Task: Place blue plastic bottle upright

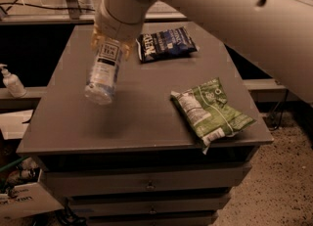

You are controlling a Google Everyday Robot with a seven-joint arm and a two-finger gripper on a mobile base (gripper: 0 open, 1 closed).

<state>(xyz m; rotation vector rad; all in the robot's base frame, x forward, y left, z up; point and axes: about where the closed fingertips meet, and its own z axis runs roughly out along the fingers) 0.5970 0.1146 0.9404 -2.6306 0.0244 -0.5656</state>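
My gripper (110, 43) is over the left half of the grey table (146, 122), reaching down from the big white arm. It is shut on the blue plastic bottle (103, 71), a clear ribbed bottle with a white-and-blue label. The bottle hangs tilted in the air above the tabletop, its base pointing down and toward the camera. Its cap end is hidden between the fingers (126, 49). A faint shadow lies on the table below it.
A dark blue snack bag (166, 44) lies at the back middle of the table. A green snack bag (210, 110) lies near the front right corner. A white pump dispenser (12, 82) stands on a ledge at left. Drawers sit under the tabletop.
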